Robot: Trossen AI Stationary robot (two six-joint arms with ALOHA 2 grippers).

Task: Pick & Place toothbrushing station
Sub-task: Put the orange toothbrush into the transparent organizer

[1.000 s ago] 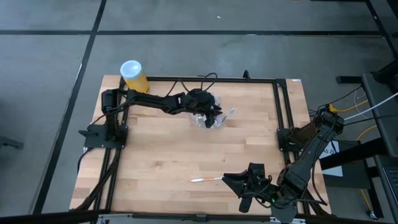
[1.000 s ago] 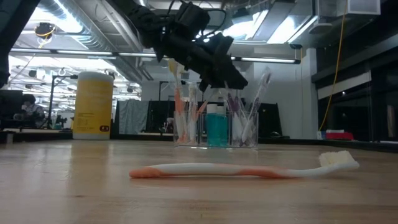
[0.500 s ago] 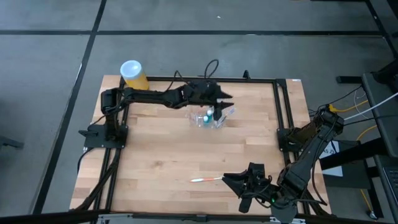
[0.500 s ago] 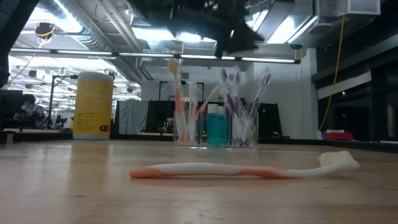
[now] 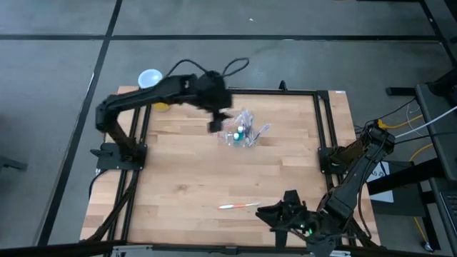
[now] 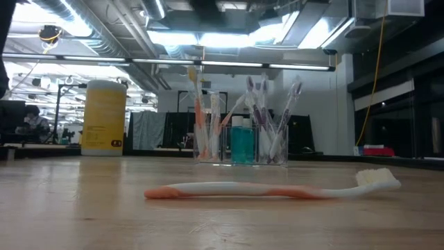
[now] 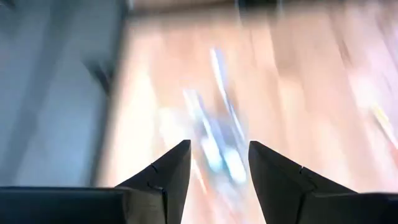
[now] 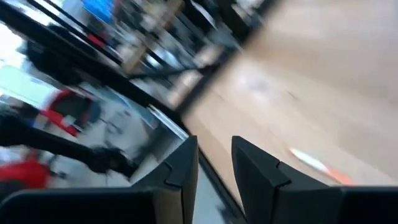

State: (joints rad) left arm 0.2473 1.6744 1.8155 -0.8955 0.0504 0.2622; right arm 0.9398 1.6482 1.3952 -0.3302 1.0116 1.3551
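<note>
The toothbrushing station (image 5: 243,133), a clear holder with several toothbrushes and a teal bottle in it, stands upright on its base on the wooden table, right of centre at the far side; it also shows in the low view (image 6: 240,142). My left gripper (image 5: 216,126) hangs open and empty in the air, just left of the station; in the left wrist view (image 7: 219,149) the station is a blur beyond the fingers. My right gripper (image 5: 275,213) is open and empty near the table's near edge; it also shows in the right wrist view (image 8: 212,146).
A white and orange toothbrush (image 5: 237,206) lies flat on the table just left of my right gripper; it also shows in the low view (image 6: 274,189). A yellow cylinder with a white lid (image 5: 151,84) stands at the far left corner. A black frame (image 5: 325,121) borders the table.
My left gripper has left the station's top, first going toward the far edge, then rising and drawing back toward the table's left. The station has stayed upright where it was.
</note>
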